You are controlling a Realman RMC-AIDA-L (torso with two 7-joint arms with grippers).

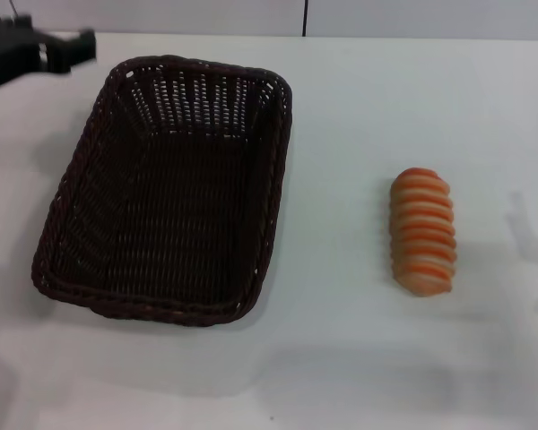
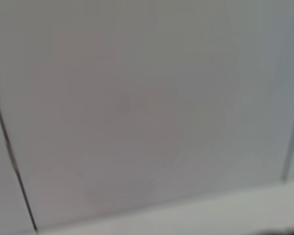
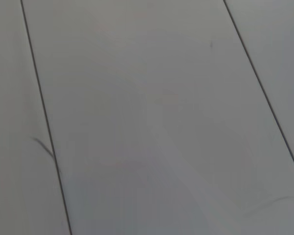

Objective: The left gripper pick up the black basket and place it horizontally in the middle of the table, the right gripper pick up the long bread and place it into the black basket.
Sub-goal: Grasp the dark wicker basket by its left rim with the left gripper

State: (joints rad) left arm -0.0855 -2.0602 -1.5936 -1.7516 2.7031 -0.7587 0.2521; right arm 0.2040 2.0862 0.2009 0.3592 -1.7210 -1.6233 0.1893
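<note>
The left gripper (image 1: pixel 67 49), beyond the basket's (image 1: pixel 161 193) far left corner, is blurred and cut off by the head view's edge; whether its fingers are apart cannot be told. Both wrist views show mostly plain pale panels.

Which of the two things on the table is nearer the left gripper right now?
The black basket. Its far left corner lies just beside the left gripper at the table's far left, while the long bread lies well off on the right.

Left pincer (image 1: pixel 72 47) at far-left edge, raised.
</note>
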